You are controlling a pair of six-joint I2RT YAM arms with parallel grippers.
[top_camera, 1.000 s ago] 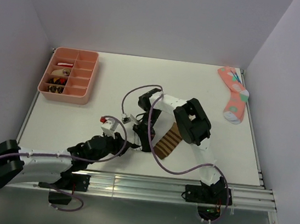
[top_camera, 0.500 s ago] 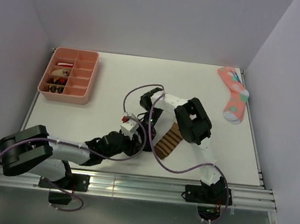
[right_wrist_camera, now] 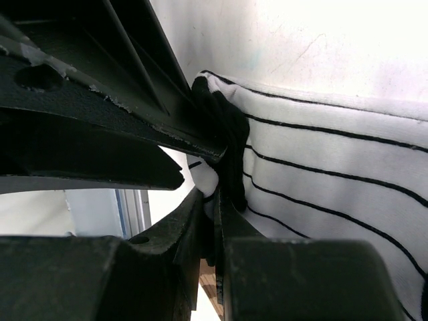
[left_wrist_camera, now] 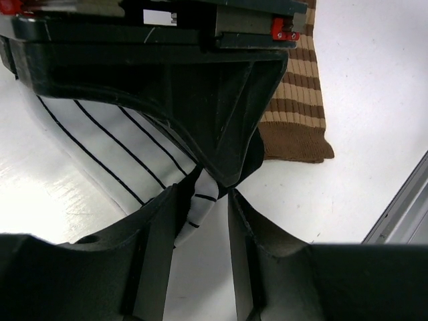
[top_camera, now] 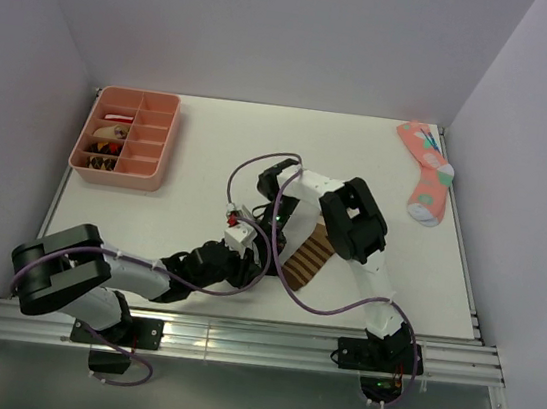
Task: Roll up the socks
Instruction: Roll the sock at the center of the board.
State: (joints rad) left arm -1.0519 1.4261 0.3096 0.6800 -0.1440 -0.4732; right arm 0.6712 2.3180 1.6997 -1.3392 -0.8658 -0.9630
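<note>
Top: pink tray point(top_camera: 165, 145) sits well off to the far left of the brown-and-tan sock point(top_camera: 309, 255). We see small dark and tan bits in its left compartments.

Left wrist: left gripper point(left_wrist_camera: 206, 197) is part open, with a fold of the white striped sock point(left_wrist_camera: 114, 154) between its fingers, just beside the brown-and-tan sock.

Right wrist: right gripper point(right_wrist_camera: 210, 200) is pinched closed on that white sock's black edge.

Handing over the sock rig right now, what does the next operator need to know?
Right claw shut, pinching the white striped sock at its edge.
Left claw open, a fold of that sock between its fingers, unclamped.
Brown striped sock lies flat beside it on the table.
Done: no roll visible yet. Left: roll both.
</note>
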